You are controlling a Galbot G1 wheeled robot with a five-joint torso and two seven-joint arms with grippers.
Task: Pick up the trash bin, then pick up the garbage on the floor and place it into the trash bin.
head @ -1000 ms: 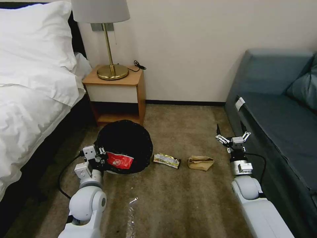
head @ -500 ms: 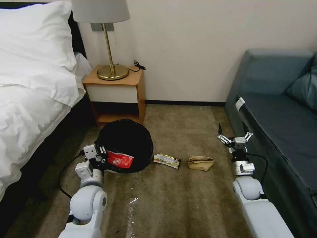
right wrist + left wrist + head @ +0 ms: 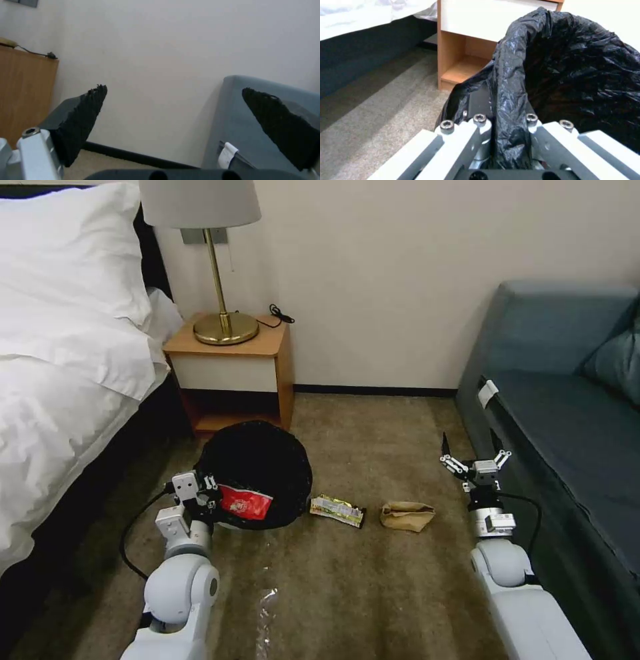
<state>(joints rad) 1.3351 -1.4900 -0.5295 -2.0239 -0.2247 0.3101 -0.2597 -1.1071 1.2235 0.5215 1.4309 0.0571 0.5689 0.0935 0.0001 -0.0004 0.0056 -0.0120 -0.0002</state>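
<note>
Beside the nightstand (image 3: 230, 370), the left end effector (image 3: 208, 501) clamps the trash bin (image 3: 260, 473), mouth tipped toward the robot.

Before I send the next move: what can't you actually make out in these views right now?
- Trash bin depth, head view: the black liner swallows everything below the red wrapper at its near rim.
- Left gripper fingertips, left wrist view: the clamped liner fold covers them.
- Clear item, head view: faint against the carpet; what it is, and any label or cap, unreadable.
- Silvery-yellow wrapper print: too small.
- Floor under the open right gripper, right wrist view: it faces the wall.
</note>
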